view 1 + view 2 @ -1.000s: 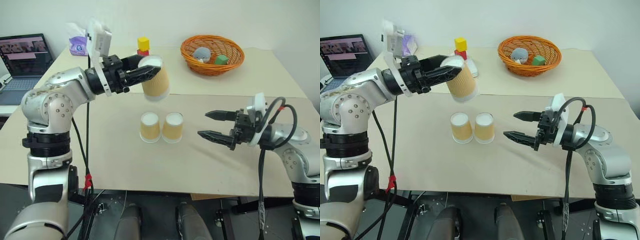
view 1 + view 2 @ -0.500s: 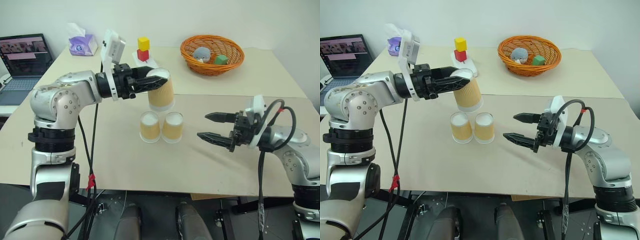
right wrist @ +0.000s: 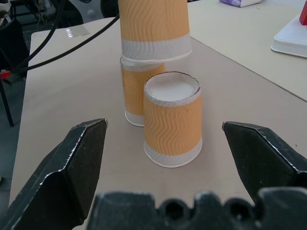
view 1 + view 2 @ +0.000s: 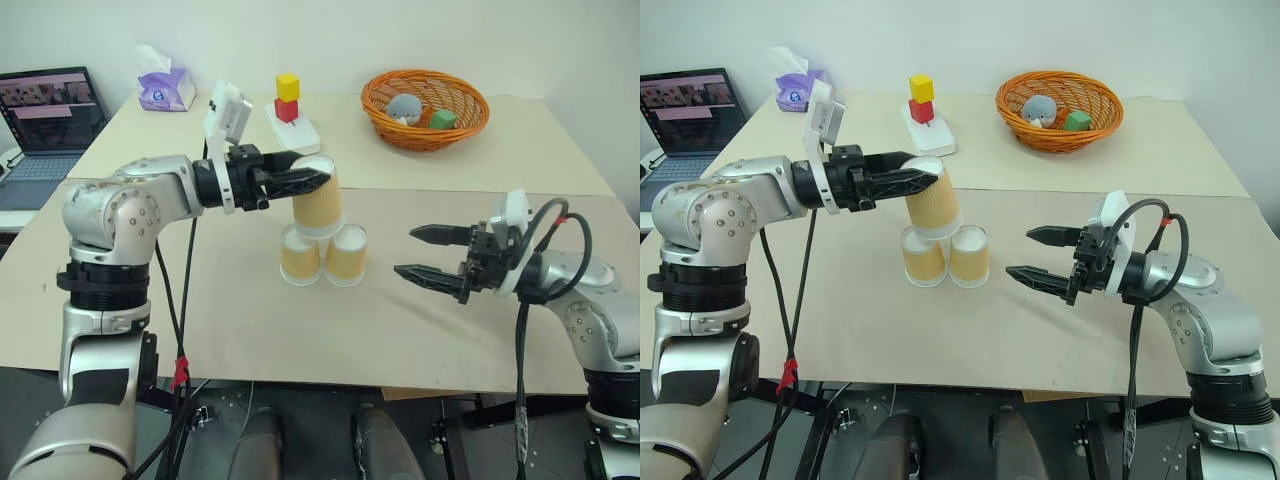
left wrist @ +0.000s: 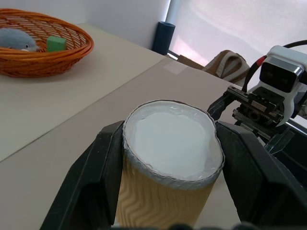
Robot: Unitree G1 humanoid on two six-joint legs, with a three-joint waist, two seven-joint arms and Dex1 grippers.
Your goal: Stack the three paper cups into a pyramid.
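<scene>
Two tan ribbed paper cups stand upside down and side by side at the table's middle, the left one (image 4: 300, 256) and the right one (image 4: 347, 254). My left gripper (image 4: 318, 181) reaches in level from the left, shut on the third cup (image 4: 317, 207), also upside down and slightly tilted. Its white rim (image 3: 156, 49) hangs at the tops of the base cups, more over the left one; contact cannot be told. The left wrist view shows my fingers (image 5: 103, 158) clamping this cup (image 5: 163, 201) on both sides. My right gripper (image 4: 408, 250) is open, level, to the right of the cups and apart from them.
At the back right an orange wicker basket (image 4: 425, 136) holds a grey toy and a green block. A white tray (image 4: 300, 137) with red and yellow blocks lies behind the cups. A tissue box (image 4: 165, 90) and a laptop (image 4: 45, 115) are at the back left.
My left gripper has lowered the held cup and turned it more upright, from well above the base cups down to their tops. The right gripper has stayed put.
</scene>
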